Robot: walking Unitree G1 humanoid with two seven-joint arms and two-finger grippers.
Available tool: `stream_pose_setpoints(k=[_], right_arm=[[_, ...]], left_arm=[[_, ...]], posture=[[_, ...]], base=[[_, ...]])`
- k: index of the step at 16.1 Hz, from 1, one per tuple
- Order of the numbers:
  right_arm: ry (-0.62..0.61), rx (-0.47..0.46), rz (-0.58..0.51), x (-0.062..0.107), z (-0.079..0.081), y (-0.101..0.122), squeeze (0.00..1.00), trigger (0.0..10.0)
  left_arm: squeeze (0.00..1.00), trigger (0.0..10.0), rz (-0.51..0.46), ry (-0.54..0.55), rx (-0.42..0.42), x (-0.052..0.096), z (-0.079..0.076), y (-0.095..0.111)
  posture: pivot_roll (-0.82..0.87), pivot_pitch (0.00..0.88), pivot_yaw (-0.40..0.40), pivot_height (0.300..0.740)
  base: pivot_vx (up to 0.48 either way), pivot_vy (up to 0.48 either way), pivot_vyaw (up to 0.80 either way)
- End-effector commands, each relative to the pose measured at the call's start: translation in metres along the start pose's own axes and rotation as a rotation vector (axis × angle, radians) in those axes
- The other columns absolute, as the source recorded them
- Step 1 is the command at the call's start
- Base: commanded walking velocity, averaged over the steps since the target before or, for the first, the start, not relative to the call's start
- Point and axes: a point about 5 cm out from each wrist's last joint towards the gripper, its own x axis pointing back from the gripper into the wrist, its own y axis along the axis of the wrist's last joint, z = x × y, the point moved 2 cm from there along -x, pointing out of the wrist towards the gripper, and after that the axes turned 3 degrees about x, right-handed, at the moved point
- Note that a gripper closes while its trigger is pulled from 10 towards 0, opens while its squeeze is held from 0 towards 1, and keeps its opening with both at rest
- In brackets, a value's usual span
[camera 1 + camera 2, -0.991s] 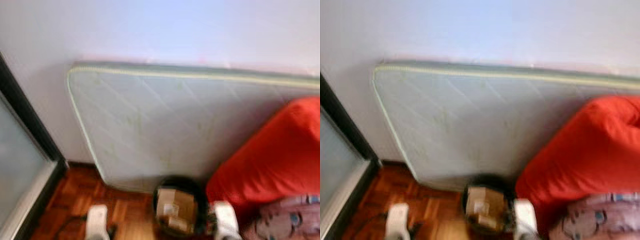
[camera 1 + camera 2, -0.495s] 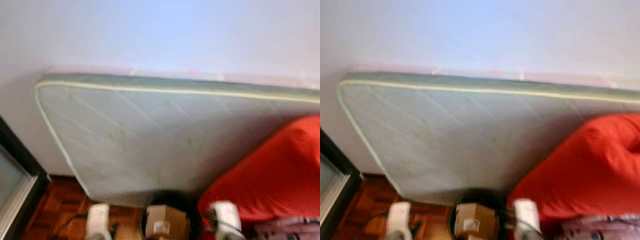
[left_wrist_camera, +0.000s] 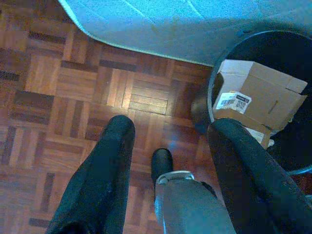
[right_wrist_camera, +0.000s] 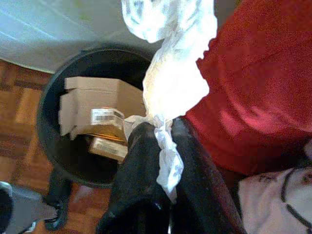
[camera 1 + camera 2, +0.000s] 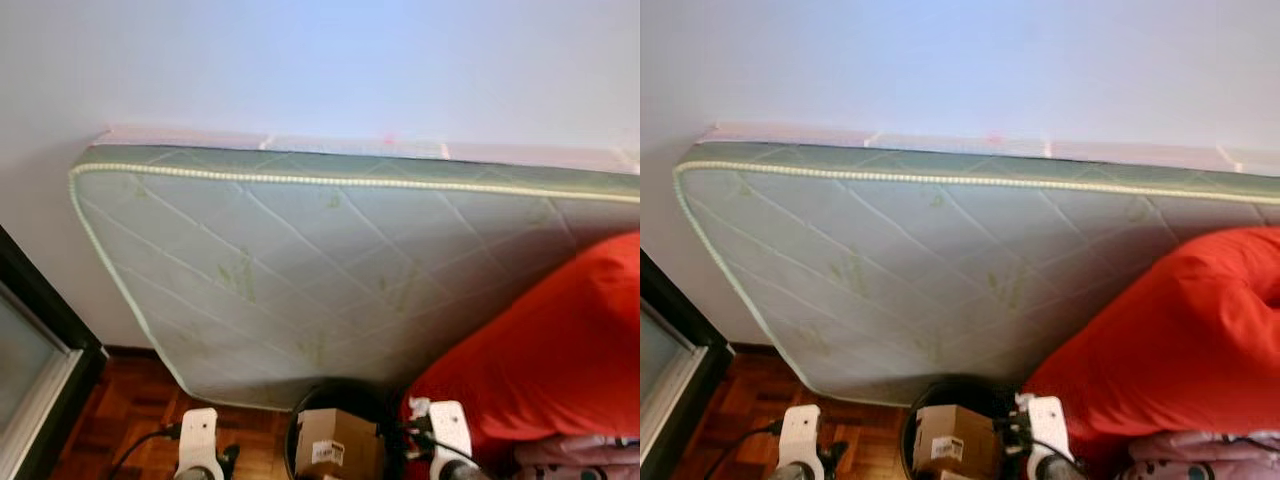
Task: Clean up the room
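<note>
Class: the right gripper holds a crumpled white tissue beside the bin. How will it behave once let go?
The tissue, pinched in the right gripper, looks crumpled and limp, so probably floppy. It seems very light, so it may drift rather than fall straight into the bin.

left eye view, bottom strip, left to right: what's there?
Dark door frame → left arm → black bin holding a cardboard box → right arm → red cushion

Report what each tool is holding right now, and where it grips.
The right tool pinches a crumpled white tissue near its lower, twisted end, beside the black bin. The left tool is open, holding nothing.
</note>
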Motion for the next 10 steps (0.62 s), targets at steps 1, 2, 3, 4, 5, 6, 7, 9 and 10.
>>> stream_pose_setpoints(k=[1,2,3,4,5,6,7,9,10], right_arm=[[-0.008,-0.002,-0.018,0.001,-0.005,0.002,0.00,10.0],[-0.008,-0.008,-0.025,0.001,-0.005,0.003,0.00,10.0],[-0.009,-0.021,-0.052,0.001,-0.005,0.005,0.00,10.0],[-0.007,-0.033,-0.077,0.001,-0.004,0.008,0.00,10.0],[-0.005,-0.038,-0.087,0.001,-0.004,0.009,0.00,10.0],[0.008,-0.043,-0.103,0.001,-0.003,0.011,0.00,10.0],[0.021,-0.044,-0.111,0.001,-0.001,0.012,0.00,10.0],[0.075,-0.043,-0.121,0.001,0.004,0.014,0.00,10.0],[0.111,-0.034,-0.127,0.001,0.007,0.015,0.00,10.0]], left_arm=[[0.00,10.0,0.004,-0.003,0.007,0.000,-0.002,-0.002],[0.00,10.0,0.003,-0.004,0.007,0.000,-0.002,-0.001],[0.00,10.0,-0.001,-0.005,0.004,0.000,-0.002,0.000],[0.00,10.0,-0.011,-0.008,0.000,0.000,-0.003,0.002],[0.00,10.0,-0.017,-0.010,-0.003,-0.001,-0.004,0.003],[0.00,10.0,-0.021,-0.011,-0.006,-0.001,-0.004,0.003],[0.00,10.0,-0.022,-0.011,-0.007,-0.001,-0.004,0.003],[0.00,10.0,-0.023,-0.009,-0.006,-0.001,-0.004,0.004],[0.00,10.0,-0.026,-0.008,-0.006,-0.001,-0.003,0.005]], posture=[[-0.05,0.014,-0.036,0.740],[-0.05,0.014,-0.036,0.740],[-0.05,0.015,-0.034,0.740],[-0.05,0.016,-0.033,0.740],[-0.05,0.016,-0.033,0.740],[-0.04,0.018,-0.031,0.740],[-0.05,0.017,-0.031,0.740],[-0.04,0.018,-0.031,0.740],[-0.04,0.018,-0.031,0.740]], base=[[0.000,0.000,0.00],[0.000,0.000,0.00],[0.000,0.000,0.00],[0.000,0.000,0.00],[0.000,0.000,0.00],[0.000,0.000,0.00],[0.000,0.000,0.00],[0.000,0.000,0.00],[0.000,0.000,0.00]])
